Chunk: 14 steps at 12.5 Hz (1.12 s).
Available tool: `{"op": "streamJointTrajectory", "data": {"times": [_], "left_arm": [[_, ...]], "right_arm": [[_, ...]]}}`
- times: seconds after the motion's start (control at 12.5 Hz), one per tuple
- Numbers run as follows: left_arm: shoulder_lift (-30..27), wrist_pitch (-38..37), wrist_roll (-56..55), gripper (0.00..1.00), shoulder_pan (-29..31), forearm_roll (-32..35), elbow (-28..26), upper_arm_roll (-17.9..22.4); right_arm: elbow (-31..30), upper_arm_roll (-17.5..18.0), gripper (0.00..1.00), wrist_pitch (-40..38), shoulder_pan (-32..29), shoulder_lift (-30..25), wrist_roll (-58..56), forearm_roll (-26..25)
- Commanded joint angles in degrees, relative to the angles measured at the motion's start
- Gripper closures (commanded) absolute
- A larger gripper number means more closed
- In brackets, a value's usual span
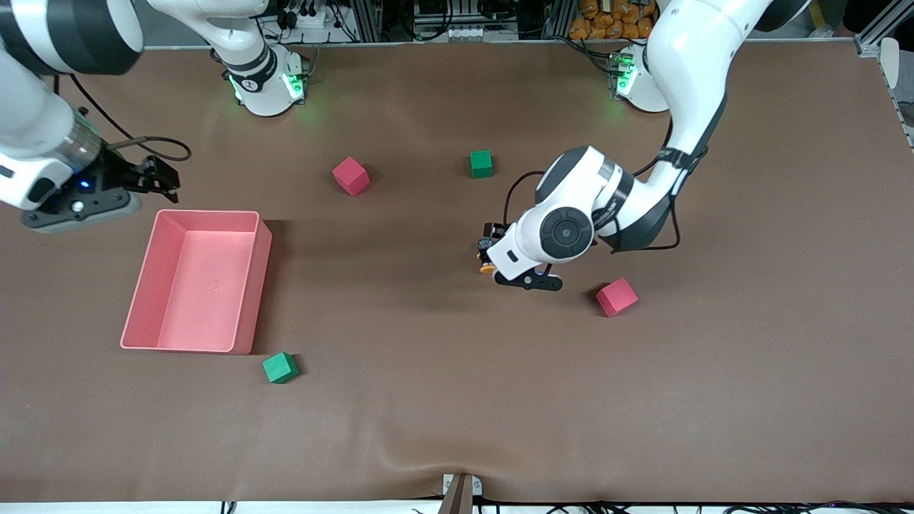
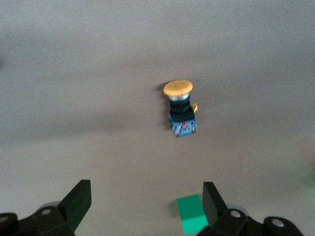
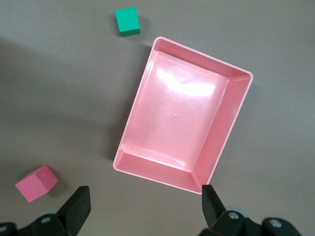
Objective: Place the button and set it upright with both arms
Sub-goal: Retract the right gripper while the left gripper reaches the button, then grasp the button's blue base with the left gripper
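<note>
Starting nearest the front camera, a small green foam cube (image 1: 280,368) sits on the brown-covered table (image 1: 457,428) just beside the near corner of the shallow pink rectangular plastic tray (image 1: 251,285). That tray lies toward the right arm's end of the table and holds nothing; its glossy floor is bare in the right wrist view.

Farther from the camera, a pink foam cube (image 1: 617,296) lies toward the left arm's end. Near it, toward the table's middle, is the button (image 2: 180,107), a tiny push-button with a round orange cap on a short black body and a blue base. It lies tipped on its side on the table, not upright, and nothing grips it. The left gripper (image 2: 142,209) is still well above the table, the button ahead of it, with its fingers spread wide and empty (probably lined up to close on the body, though that is a judgement). Since the task wants the button stood up, the grasp likely has to leave the cap free.

The right gripper (image 3: 142,209) moves high above the table over the tray's edge, fingers likewise wide apart and holding nothing.

Farthest from the camera lie a second pink cube (image 1: 350,175) and a second green cube (image 1: 481,163), both well apart from the button.
</note>
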Motion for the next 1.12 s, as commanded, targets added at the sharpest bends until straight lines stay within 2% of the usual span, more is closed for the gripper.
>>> {"op": "streamJointTrajectory", "data": {"times": [0.0,0.08,0.16,0.4,0.48,0.8,1.04], "left_arm": [[3.22,2.74,-0.15,0.00,-2.10,0.69,2.15,0.32],[4.01,3.01,-0.24,0.00,-3.16,0.69,2.15,0.32],[4.37,3.02,-0.59,0.00,-4.04,0.77,1.97,0.32],[5.77,5.28,-0.95,0.00,-4.40,0.33,2.15,0.41],[6.74,5.56,0.01,0.00,-4.40,0.60,2.15,0.41],[10.61,10.22,-2.51,0.02,-5.97,1.04,2.24,0.76],[11.93,12.33,-3.06,0.07,-7.99,1.13,2.24,2.77]], "right_arm": [[3.47,0.22,0.00,-2.06,-1.81,0.16,-0.78,1.24],[3.48,-0.48,0.00,-2.76,-1.73,-0.10,-1.13,1.24],[3.65,-3.10,0.00,-4.33,-0.77,-0.27,-1.22,1.41],[11.36,-11.01,0.00,-11.80,3.54,0.51,-1.22,5.53],[13.65,-12.08,0.00,-13.12,4.07,0.95,-1.05,5.81],[15.43,-11.91,0.00,-15.06,3.73,1.31,-0.52,5.90],[15.34,-11.65,0.00,-15.24,3.90,1.40,0.44,5.90]]}}
